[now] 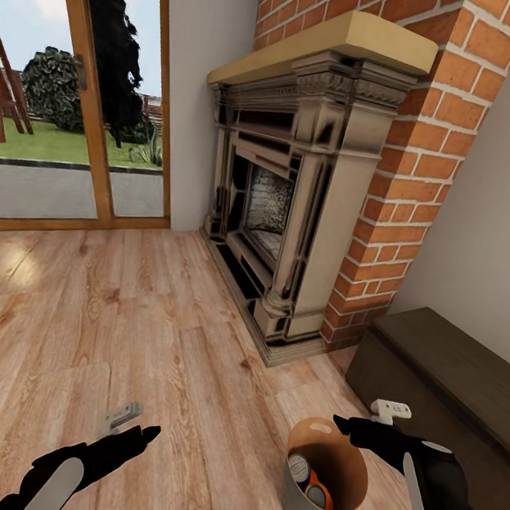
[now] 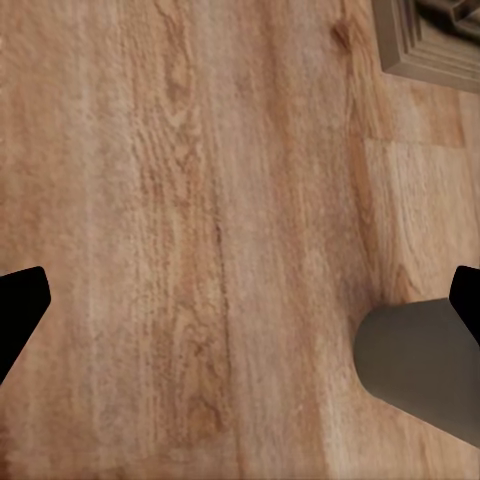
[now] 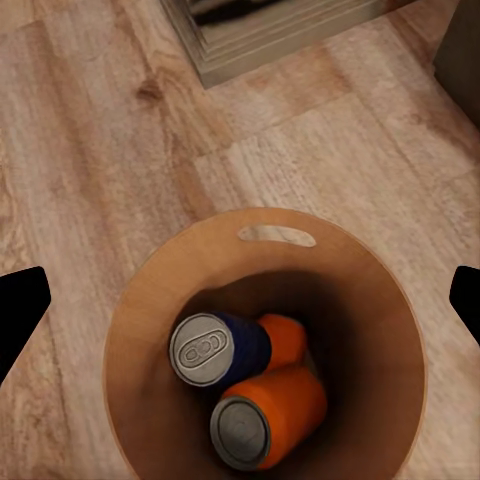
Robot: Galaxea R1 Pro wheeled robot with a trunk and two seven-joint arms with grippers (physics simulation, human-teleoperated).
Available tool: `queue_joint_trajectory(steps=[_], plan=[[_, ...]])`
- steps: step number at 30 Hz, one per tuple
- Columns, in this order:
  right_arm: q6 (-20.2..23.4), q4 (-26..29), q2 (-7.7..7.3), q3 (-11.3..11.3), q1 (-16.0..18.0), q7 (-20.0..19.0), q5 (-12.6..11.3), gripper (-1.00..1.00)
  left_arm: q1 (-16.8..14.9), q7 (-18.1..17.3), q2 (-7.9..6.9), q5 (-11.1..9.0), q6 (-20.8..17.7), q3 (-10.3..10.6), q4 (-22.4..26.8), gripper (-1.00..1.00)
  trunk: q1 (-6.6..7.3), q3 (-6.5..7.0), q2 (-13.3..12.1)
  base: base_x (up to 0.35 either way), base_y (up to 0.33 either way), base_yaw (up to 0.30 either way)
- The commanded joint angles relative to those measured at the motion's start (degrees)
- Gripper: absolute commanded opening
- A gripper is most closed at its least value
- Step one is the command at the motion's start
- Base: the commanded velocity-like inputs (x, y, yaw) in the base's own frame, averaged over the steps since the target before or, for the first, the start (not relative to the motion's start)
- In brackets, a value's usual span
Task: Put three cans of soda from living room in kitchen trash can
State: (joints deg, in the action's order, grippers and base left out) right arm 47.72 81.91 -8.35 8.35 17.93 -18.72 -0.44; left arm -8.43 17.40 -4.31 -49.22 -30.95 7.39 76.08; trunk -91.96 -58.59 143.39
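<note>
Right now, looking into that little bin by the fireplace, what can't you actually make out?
- Second orange can: right wrist view, mostly hidden behind the blue can and the nearer orange can.
- Bin: its near rim is cut off by the picture's edge.
- Cans' labels: head view, too small.
- Right gripper: whether its jaws touch the bin's rim, unclear.

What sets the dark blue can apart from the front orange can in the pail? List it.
Colour: the dark blue can has a navy body; the front orange can is bright orange. Place: the blue one lies above the orange one in the right wrist view, partly covering a second orange can. Shared: silver tops, tilted, both inside the pail.
</note>
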Motion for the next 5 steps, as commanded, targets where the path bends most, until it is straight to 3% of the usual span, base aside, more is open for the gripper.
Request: queue_joint_trajectory(steps=[1,5], plan=[[0.0,0.0,0.00,0.0,0.0,0.0,0.0,1.00,0.0,0.0,0.00,0.0,0.0,0.0,0.0,1.00,0.00,0.00,0.0,0.000,0.000,0.000],[0.0,0.0,0.00,0.0,0.0,0.0,0.0,1.00,0.0,0.0,0.00,0.0,0.0,0.1,0.0,1.00,0.00,0.00,0.0,0.000,0.000,0.000]])
